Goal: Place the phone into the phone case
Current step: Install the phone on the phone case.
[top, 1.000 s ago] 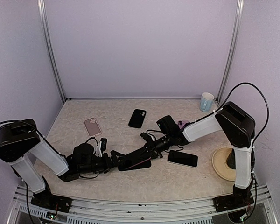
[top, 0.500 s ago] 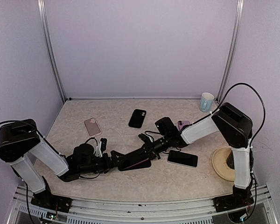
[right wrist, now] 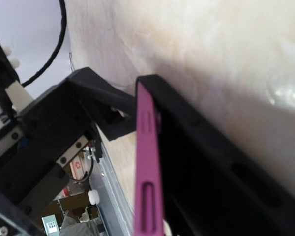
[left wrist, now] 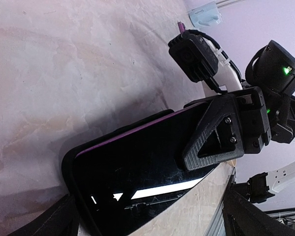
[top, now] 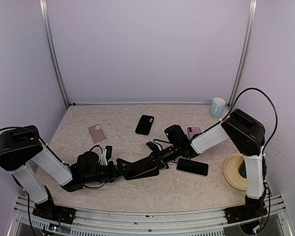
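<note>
A phone point(top: 146, 170) with a black screen point(left wrist: 137, 162) and a purple edge point(right wrist: 147, 167) lies in a black phone case point(left wrist: 69, 160) at the table's near middle. The purple edge still shows above the case's rim. My left gripper point(top: 122, 166) lies low at the case's near end, its jaws open wide on either side of it; only its finger point(left wrist: 59, 219) tips show at the bottom corners of the left wrist view. My right gripper point(top: 158, 158) pinches the phone's far end by its purple edge, one black finger point(left wrist: 219, 132) against the screen.
Another black phone point(top: 192, 167) lies just right of the grippers. A black case point(top: 145, 124), a pink case point(top: 97, 133) and a purple phone point(top: 193, 131) lie farther back. A cup point(top: 217, 107) stands at the back right, and a beige plate point(top: 235, 173) sits by the right arm's base.
The right arm has edged slightly left and lower over the phone. The left arm, the phone and the case have stayed put.
</note>
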You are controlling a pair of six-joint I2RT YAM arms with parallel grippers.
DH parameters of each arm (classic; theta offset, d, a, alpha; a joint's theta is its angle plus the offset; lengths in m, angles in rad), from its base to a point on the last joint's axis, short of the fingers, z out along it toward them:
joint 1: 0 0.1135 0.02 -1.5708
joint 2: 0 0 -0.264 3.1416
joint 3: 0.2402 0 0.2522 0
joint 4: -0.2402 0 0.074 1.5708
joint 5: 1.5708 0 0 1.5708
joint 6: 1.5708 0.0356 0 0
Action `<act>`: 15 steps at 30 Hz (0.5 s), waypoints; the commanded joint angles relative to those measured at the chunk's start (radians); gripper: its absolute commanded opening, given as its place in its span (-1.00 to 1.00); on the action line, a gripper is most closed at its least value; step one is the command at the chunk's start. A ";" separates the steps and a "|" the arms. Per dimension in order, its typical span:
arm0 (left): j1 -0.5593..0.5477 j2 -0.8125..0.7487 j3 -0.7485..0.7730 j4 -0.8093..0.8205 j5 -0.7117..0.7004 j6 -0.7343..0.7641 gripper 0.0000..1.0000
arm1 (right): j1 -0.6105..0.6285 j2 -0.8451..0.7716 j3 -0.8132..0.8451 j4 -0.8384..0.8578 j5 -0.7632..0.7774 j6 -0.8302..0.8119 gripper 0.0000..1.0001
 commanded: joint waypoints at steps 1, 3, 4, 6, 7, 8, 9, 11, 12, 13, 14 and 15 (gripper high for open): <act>-0.026 -0.011 0.024 0.038 0.074 0.000 0.98 | 0.059 0.044 -0.032 0.086 0.009 0.041 -1.00; -0.022 -0.029 0.023 0.013 0.067 0.006 0.98 | 0.052 0.030 -0.044 0.107 0.006 0.043 -1.00; -0.020 -0.034 0.022 -0.001 0.062 0.011 0.98 | 0.047 0.020 -0.051 0.115 0.006 0.043 -1.00; -0.018 -0.056 0.021 -0.035 0.050 0.017 0.98 | 0.035 0.002 -0.061 0.133 0.002 0.040 -1.00; -0.018 -0.067 0.021 -0.051 0.042 0.022 0.98 | 0.029 -0.009 -0.066 0.141 -0.001 0.038 -1.00; -0.017 -0.081 0.021 -0.068 0.034 0.025 0.98 | 0.024 -0.020 -0.071 0.145 -0.002 0.034 -1.00; -0.017 -0.088 0.022 -0.082 0.025 0.029 0.98 | 0.018 -0.031 -0.073 0.148 -0.003 0.030 -1.00; -0.016 -0.106 0.023 -0.112 0.006 0.033 0.98 | 0.012 -0.048 -0.077 0.147 -0.005 0.019 -1.00; -0.016 -0.116 0.024 -0.125 -0.002 0.035 0.98 | 0.010 -0.054 -0.077 0.149 -0.007 0.015 -1.00; -0.015 -0.121 0.024 -0.140 -0.012 0.037 0.98 | 0.008 -0.061 -0.078 0.152 -0.011 0.013 -1.00; -0.015 -0.130 0.025 -0.152 -0.021 0.039 0.98 | 0.006 -0.065 -0.081 0.159 -0.016 0.014 -1.00; -0.015 -0.138 0.025 -0.162 -0.026 0.042 0.98 | 0.005 -0.070 -0.085 0.170 -0.019 0.018 -1.00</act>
